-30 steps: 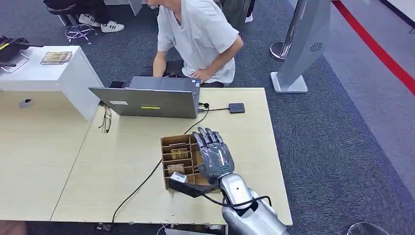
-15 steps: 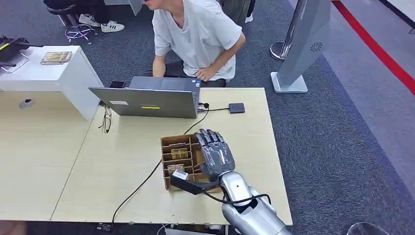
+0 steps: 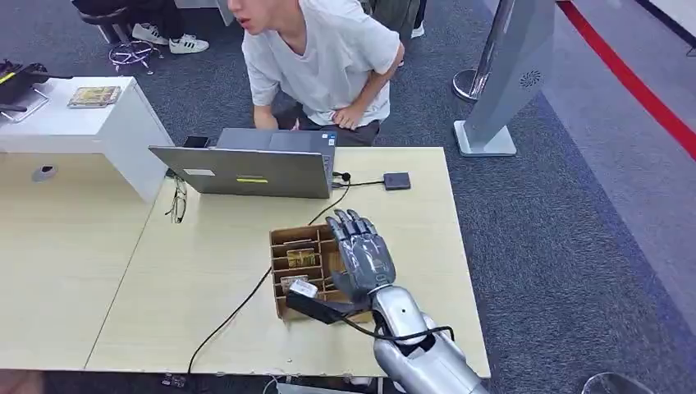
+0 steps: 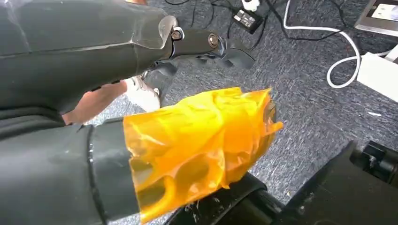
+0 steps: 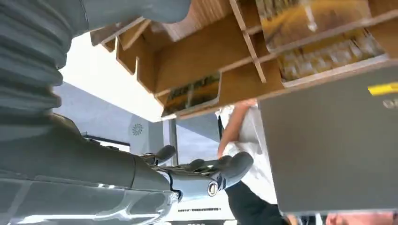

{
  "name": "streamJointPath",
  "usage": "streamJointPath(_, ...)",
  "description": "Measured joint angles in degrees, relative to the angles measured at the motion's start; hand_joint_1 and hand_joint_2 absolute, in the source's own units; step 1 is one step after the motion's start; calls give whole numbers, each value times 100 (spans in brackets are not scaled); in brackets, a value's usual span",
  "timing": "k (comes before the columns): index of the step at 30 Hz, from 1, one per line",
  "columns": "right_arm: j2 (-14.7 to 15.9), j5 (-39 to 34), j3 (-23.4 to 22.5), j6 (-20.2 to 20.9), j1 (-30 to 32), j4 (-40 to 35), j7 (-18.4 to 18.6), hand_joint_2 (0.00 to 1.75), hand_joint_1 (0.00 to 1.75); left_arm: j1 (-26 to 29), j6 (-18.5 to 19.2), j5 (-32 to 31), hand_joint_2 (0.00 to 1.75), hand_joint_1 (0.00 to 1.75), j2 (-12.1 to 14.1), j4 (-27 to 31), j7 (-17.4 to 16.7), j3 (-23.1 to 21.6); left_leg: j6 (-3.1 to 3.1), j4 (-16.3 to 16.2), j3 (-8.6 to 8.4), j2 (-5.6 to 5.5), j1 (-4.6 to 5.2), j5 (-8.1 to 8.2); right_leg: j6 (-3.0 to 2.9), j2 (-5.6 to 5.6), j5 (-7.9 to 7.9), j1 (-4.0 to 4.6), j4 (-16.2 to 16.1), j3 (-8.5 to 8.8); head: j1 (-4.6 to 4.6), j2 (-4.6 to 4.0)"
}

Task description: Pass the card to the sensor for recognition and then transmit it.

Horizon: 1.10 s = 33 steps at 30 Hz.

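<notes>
A brown wooden card box (image 3: 281, 239) stands on the pale table, with yellowish cards (image 3: 301, 257) in its slots and another card (image 3: 293, 282) nearer me. My right hand (image 3: 363, 256) hovers over the box's right side with its fingers stretched out and apart, holding nothing. In the right wrist view the right hand's fingers (image 5: 206, 171) are spread, and the box (image 5: 197, 61) holds a card (image 5: 192, 93). The small dark square sensor (image 3: 397, 180) lies beyond the box, cabled to the laptop (image 3: 246, 171). My left hand (image 4: 141, 93) hangs over carpet, its thumb wrapped in orange film (image 4: 202, 136), gripping nothing.
A person (image 3: 328, 57) in a light shirt leans over behind the laptop. Glasses (image 3: 178, 201) lie left of the laptop, and a black cable (image 3: 238, 308) runs across the table to its front edge. A white block (image 3: 82, 123) stands at the far left, a grey stand (image 3: 509, 74) beyond the table.
My right hand has stayed over the box, shifting only slightly to the right. The person behind the laptop has leaned over to the left.
</notes>
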<state>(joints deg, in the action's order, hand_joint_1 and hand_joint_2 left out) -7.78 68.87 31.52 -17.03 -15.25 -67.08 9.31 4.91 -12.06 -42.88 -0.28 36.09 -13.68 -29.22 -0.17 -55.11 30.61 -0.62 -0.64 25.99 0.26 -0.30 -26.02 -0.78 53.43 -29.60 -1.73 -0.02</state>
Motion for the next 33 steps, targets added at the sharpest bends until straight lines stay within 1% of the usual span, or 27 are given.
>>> streamJointPath(4, 2, -2, -46, 9, -2, -129, -9, 175, 19, 0, 7, -31, 0, 0, 0, 0, -2, 15, 0, 0, 0, 0, 0, 0, 0, 0, 0, 0, 0, 0, -2, 0)
streamJointPath(6, 2, -2, -81, 11, -7, -157, -9, 175, 23, -1, 9, -35, 0, 0, 0, 0, -2, 20, 0, 0, 0, 0, 0, 0, 0, 0, 0, 0, 0, 0, -2, 0)
streamJointPath(11, 2, 76, -122, 59, -89, -149, 18, 175, 19, -18, 52, -74, 0, 0, -2, 0, 11, 20, 0, 0, 0, 0, 0, 0, 0, 0, 0, 0, 0, 0, 0, 0)
streamJointPath(20, 0, 245, -122, 179, -413, 96, 136, 175, 17, -113, 85, -98, 0, 0, -28, -37, 92, 20, 2, 0, 1, 0, 0, -2, 0, -1, 1, 0, 0, 0, 0, 0)
streamJointPath(24, 0, 269, -122, 195, -539, 254, 162, 175, 23, -152, 107, -98, 0, 0, -35, -81, 105, 17, 2, 0, 1, 0, 0, -2, 0, 0, 1, 0, 0, 0, -2, 0)
streamJointPath(25, 2, 295, -122, 194, -564, 278, 168, 175, 19, -158, 107, -98, 0, 0, -39, -85, 109, 17, 2, 0, 1, 0, 0, -2, 0, -1, 1, 0, 0, 0, -2, 0)
streamJointPath(28, 0, 348, -122, 190, -618, 374, 186, 175, 19, -197, 107, -98, 0, 0, -63, -140, 127, 17, 2, 0, 2, -1, 0, -2, 0, -2, 1, 0, 0, 0, -2, 0)
streamJointPath(33, 2, 350, -122, 188, -627, 457, 192, 175, 24, -211, 107, -98, 0, 0, -77, -190, 129, 17, 2, 0, 2, 0, 0, -2, 0, 0, 1, 0, 0, -2, 0, 0)
